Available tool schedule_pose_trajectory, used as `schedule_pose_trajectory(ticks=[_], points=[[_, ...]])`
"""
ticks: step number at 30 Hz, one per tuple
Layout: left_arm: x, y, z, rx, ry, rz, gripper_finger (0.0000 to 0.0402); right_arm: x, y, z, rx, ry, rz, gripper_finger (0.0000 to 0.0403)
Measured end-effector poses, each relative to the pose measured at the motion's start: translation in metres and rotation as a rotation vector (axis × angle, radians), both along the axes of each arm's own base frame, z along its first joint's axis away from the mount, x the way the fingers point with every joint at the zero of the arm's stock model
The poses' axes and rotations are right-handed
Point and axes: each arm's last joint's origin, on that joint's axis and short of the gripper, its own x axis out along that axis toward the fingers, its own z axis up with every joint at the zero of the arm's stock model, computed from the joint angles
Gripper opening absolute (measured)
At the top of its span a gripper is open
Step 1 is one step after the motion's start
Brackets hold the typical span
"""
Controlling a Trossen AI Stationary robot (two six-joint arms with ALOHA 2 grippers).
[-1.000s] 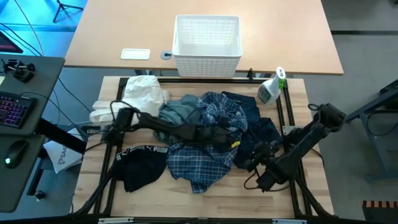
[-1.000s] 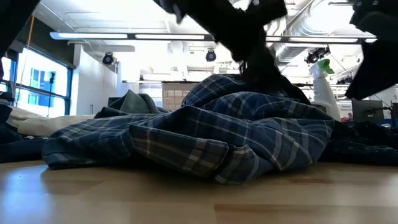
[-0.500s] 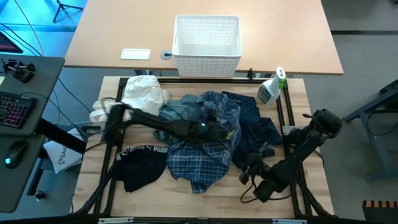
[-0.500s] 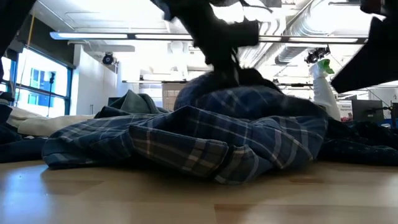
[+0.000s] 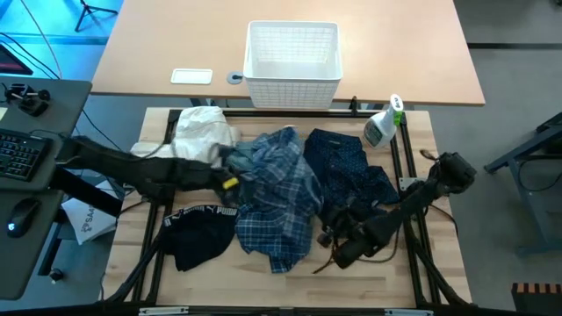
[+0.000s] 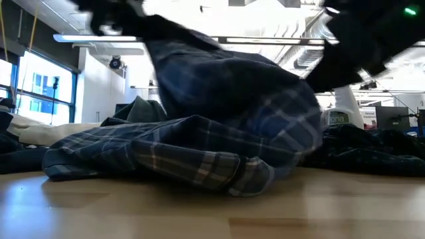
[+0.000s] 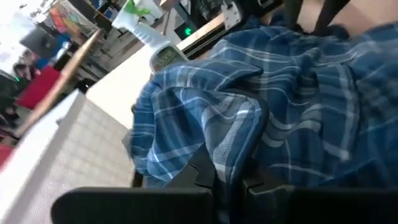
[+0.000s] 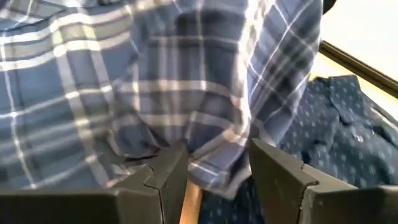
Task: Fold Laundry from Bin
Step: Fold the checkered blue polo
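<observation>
Plaid shirt [image 7: 273,112] pinched in left gripper [image 7: 229,182] (lifted).

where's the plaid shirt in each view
High view: plaid shirt at table centre, left gripper shut on its edge.
Low view: fills the middle, partly lifted.
Left wrist view: bunched ahead of the fingers.
Right wrist view: hangs over the open right gripper.
Shared landmark: spray bottle, also low and left wrist.

The soft blue-white plaid cloth shirt [image 5: 279,189] looks matt and crumpled. The white plastic basket [image 5: 292,61] has fine holey sides. The pale wooden table top [image 5: 369,274] is smooth. The white plastic spray bottle [image 5: 383,125] shines.
</observation>
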Motion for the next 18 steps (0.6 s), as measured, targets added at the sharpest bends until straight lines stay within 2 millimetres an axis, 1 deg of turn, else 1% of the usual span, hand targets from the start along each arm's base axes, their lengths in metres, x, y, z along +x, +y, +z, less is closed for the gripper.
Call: schedule_pose_trajectory(ticks=[3, 6, 7, 9, 11, 12, 13, 15, 18], points=[[-0.03, 0.002, -0.008, -0.084, -0.016, 0.033, 0.0, 0.018, -0.011, 0.023, 0.025, 0.033, 0.022, 0.0173], [-0.05, 0.007, -0.02, -0.122, -0.023, 0.093, 0.0, 0.036, -0.031, 0.039, 0.054, 0.067, 0.023, 0.0186], [-0.054, 0.009, -0.024, -0.117, -0.028, 0.128, 0.0, 0.041, -0.041, 0.041, 0.065, 0.094, 0.016, 0.0188], [-0.061, 0.014, -0.03, -0.099, -0.053, 0.218, 0.0, 0.05, -0.066, 0.04, 0.101, 0.117, -0.04, 0.0189], [-0.065, 0.018, -0.033, -0.079, -0.082, 0.316, 0.0, 0.056, -0.093, 0.035, 0.147, 0.102, -0.117, 0.0184], [-0.066, 0.021, -0.034, -0.069, -0.09, 0.356, 0.0, 0.059, -0.104, 0.032, 0.184, 0.094, -0.12, 0.018], [-0.067, 0.023, -0.035, -0.064, -0.101, 0.391, 0.0, 0.064, -0.112, 0.029, 0.233, 0.091, -0.076, 0.0176], [-0.065, 0.028, -0.035, -0.064, -0.129, 0.436, 0.0, 0.079, -0.117, 0.027, 0.34, 0.022, 0.109, 0.0165], [-0.06, 0.037, -0.033, -0.06, -0.167, 0.471, 0.0, 0.108, -0.108, 0.032, 0.421, -0.193, 0.451, 0.0146]])
